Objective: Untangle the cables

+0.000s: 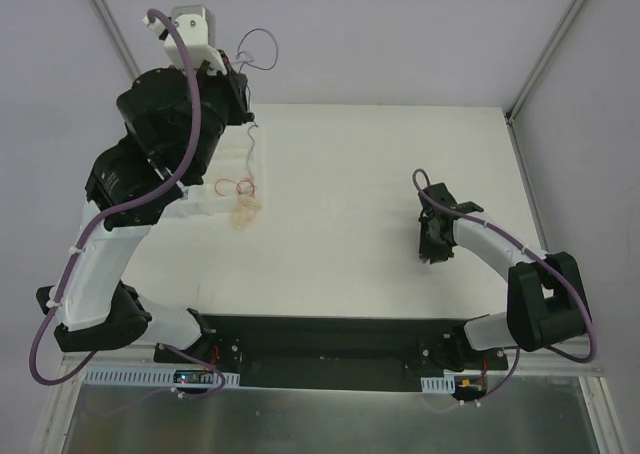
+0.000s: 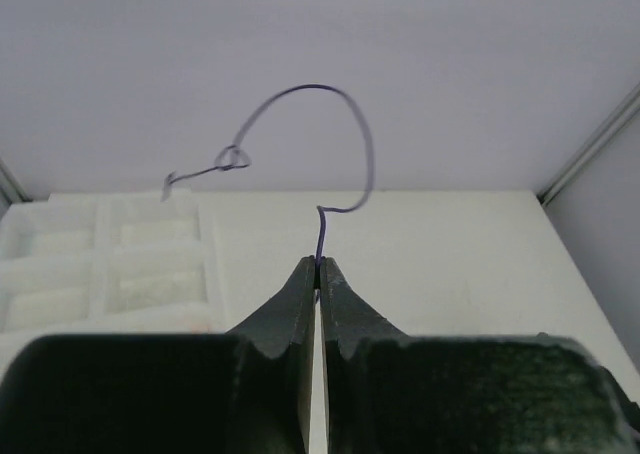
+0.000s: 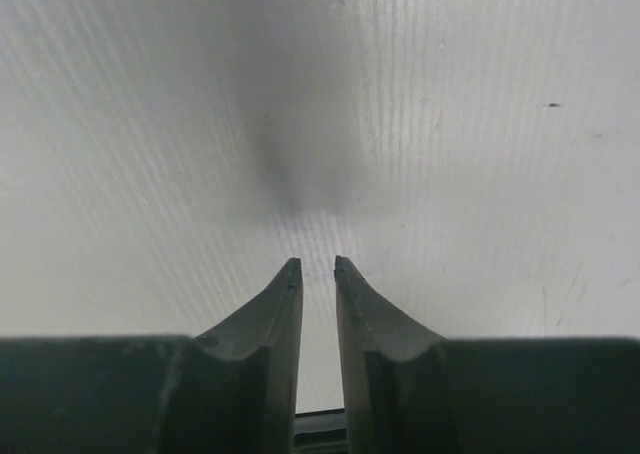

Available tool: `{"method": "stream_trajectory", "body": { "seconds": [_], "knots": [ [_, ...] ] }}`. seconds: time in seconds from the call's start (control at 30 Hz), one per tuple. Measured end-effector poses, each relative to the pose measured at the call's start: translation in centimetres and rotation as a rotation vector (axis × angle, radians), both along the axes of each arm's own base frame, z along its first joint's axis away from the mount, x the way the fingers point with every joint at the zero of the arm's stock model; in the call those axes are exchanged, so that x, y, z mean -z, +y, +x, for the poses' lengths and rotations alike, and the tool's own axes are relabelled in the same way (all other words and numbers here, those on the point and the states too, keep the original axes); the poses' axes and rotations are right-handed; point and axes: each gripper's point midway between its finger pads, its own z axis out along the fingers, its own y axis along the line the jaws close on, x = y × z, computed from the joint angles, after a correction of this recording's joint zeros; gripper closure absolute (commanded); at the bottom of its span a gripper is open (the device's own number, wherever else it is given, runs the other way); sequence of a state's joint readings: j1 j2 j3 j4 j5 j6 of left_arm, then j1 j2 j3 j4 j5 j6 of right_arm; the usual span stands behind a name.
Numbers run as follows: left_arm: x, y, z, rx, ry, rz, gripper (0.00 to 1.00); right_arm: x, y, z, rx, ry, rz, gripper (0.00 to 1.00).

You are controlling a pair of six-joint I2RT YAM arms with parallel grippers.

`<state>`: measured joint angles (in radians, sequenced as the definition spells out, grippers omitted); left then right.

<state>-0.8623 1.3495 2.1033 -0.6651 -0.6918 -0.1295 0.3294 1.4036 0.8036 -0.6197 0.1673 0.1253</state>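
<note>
- The cables: in the top view we see most of them lying at the right edge of a white foam tray, on the left half of the table
- 1 thin blue-purple cable runs up from that group and is held in the air above the far edge of the table
- From the left wrist view, this cable rises from the fingertips, bends right, arcs over to the left and ends in a small knot with a short free tail
- The left gripper has its jaws pressed together, clamped partway along the blue-purple cable
- A red cable forms small loops on the tray; a pale orange bundle lies just beside it, nearer the arm bases
- We cannot tell whether the red cable and the orange bundle are knotted together
- The right gripper is low over bare table on the right side, well apart from the tray; its jaws stand slightly apart with nothing between them
</note>
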Motion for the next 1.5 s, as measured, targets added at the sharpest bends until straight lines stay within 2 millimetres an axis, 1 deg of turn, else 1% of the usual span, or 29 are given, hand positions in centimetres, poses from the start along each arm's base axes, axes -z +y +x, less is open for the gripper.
{"method": "stream_trajectory", "body": {
  "seconds": [0.03,0.1,0.2,0.27,0.33,0.47,0.53,0.6,0.67,0.73,0.77,0.8,0.83,0.93,1.03,1.07,1.13,1.17,1.23,1.3,1.4,1.5],
  "knots": [
    [-1.3,0.1,-0.1,0.006,-0.027,-0.015,1.0,0.1,0.1,0.0,-0.004,-0.001,0.01,0.68],
    [-2.7,-0.1,-0.4,0.03,-0.055,-0.04,1.0,0.2,0.6,-0.2,-0.02,0.002,0.038,0.61],
    [-3.1,-0.6,-0.5,0.056,-0.058,-0.054,1.0,-0.2,2.0,-0.4,-0.068,0.006,0.118,0.55],
    [-2.9,-1.6,-0.3,0.089,-0.051,-0.065,1.0,-0.7,3.5,-0.6,-0.108,0.006,0.201,0.46],
    [-2.6,-2.9,-0.3,0.138,-0.036,-0.077,1.0,-1.6,5.1,-0.7,-0.147,-0.009,0.281,0.42],
    [-1.3,-5.0,-0.5,0.216,0.01,-0.113,1.0,-4.6,8.8,-0.6,-0.251,-0.092,0.47,0.39],
    [-0.9,-6.0,-0.6,0.255,0.029,-0.127,1.0,-6.0,10.3,-0.7,-0.282,-0.118,0.556,0.38],
    [-0.5,-7.2,-0.7,0.299,0.051,-0.147,1.0,-7.0,11.3,-0.8,-0.302,-0.151,0.627,0.38],
    [0.4,-8.3,-0.7,0.329,0.083,-0.168,1.0,-7.4,11.6,-1.2,-0.299,-0.165,0.663,0.4],
    [2.4,-9.6,-0.5,0.352,0.137,-0.185,1.0,-7.2,11.5,-1.6,-0.279,-0.15,0.675,0.4],
    [4.0,-10.3,-0.3,0.361,0.172,-0.184,1.0,-6.8,11.3,-1.8,-0.26,-0.134,0.68,0.41],
    [6.3,-11.2,-0.1,0.37,0.227,-0.174,1.0,-6.4,11.0,-1.9,-0.241,-0.121,0.677,0.41],
    [8.0,-11.8,-0.1,0.377,0.268,-0.162,1.0,-6.0,10.8,-2.1,-0.229,-0.11,0.674,0.42],
    [14.8,-13.7,-0.1,0.402,0.429,-0.12,1.0,-4.5,10.0,-2.9,-0.187,-0.058,0.647,0.44],
    [20.7,-14.6,-1.1,0.421,0.576,-0.08,1.0,-3.4,9.2,-3.2,-0.139,-0.019,0.603,0.44],
    [22.3,-14.7,-1.5,0.423,0.618,-0.07,1.0,-3.1,8.9,-3.3,-0.12,-0.009,0.587,0.44],
    [24.8,-14.8,-2.3,0.437,0.684,-0.055,1.0,-2.5,8.0,-3.4,-0.08,0.012,0.552,0.44],
    [25.7,-14.7,-2.6,0.441,0.709,-0.047,1.0,-2.1,7.3,-3.4,-0.053,0.024,0.529,0.44],
    [27.0,-14.7,-3.2,0.451,0.745,-0.036,1.0,-1.6,5.8,-3.3,0.004,0.041,0.488,0.44],
    [27.8,-14.7,-3.6,0.465,0.77,-0.031,1.0,-1.7,4.4,-2.9,0.062,0.051,0.455,0.44],
    [28.7,-14.7,-4.3,0.481,0.797,-0.027,1.0,-2.5,2.6,-1.6,0.129,0.042,0.424,0.44],
    [28.6,-14.9,-4.6,0.504,0.807,-0.033,1.0,-3.5,1.2,0.4,0.18,0.027,0.392,0.45]
  ]
}}
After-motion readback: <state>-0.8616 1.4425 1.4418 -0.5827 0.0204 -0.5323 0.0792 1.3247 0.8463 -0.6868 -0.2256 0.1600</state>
